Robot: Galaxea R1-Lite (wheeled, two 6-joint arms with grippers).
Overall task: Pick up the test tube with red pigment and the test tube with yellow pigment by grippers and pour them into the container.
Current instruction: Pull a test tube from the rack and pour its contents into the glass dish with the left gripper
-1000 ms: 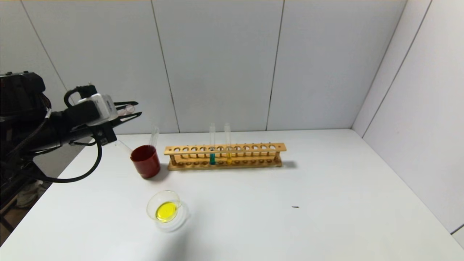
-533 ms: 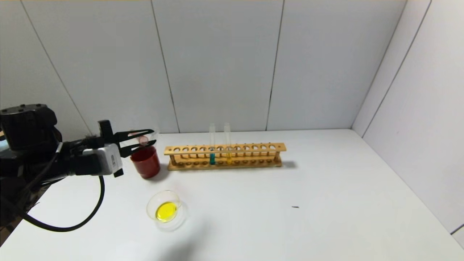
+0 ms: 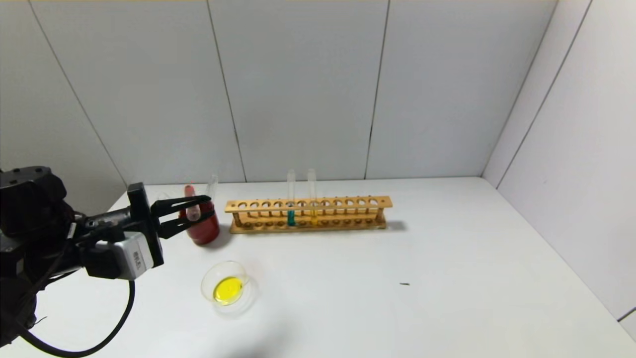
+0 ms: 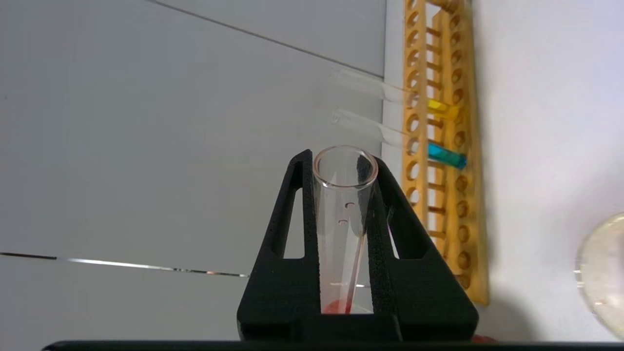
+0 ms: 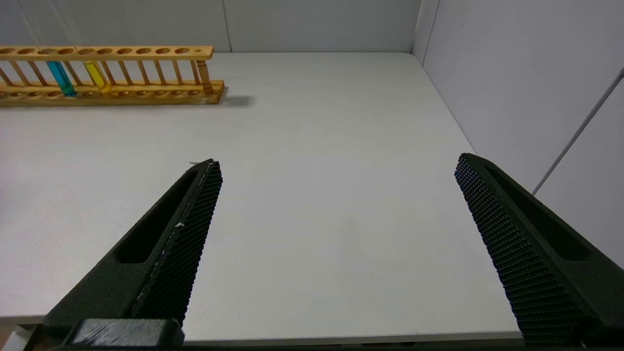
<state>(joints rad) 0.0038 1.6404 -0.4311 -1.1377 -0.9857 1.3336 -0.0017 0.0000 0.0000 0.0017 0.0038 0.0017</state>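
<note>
While the head view shows it best, the left gripper (image 3: 201,215) sits at the left-middle of the frame, closed around the test tube with red pigment (image 3: 191,204), which lies nearly level with red showing at its far end, right in front of the dark red cup (image 3: 204,229). The container (image 3: 227,288) lies lower and a bit right of the gripper, near it, with yellow liquid already in it. So the tube's long axis would have to tip down toward that dish, and the left arm is clearly the closer one. The test tube with yellow pigment (image 3: 312,196) is upright in the wooden rack (image 3: 308,214), beside a teal tube (image 3: 291,198).

Left wrist view: the fingers (image 4: 291,214) pinch the tube on both sides, open mouth facing away, red at the base. The container's rim peeks in at the right edge.

Right wrist view: the right gripper (image 5: 336,170) hangs wide open and empty over the table (image 5: 317,146), rack at upper left.

No readable labels anywhere.
</note>
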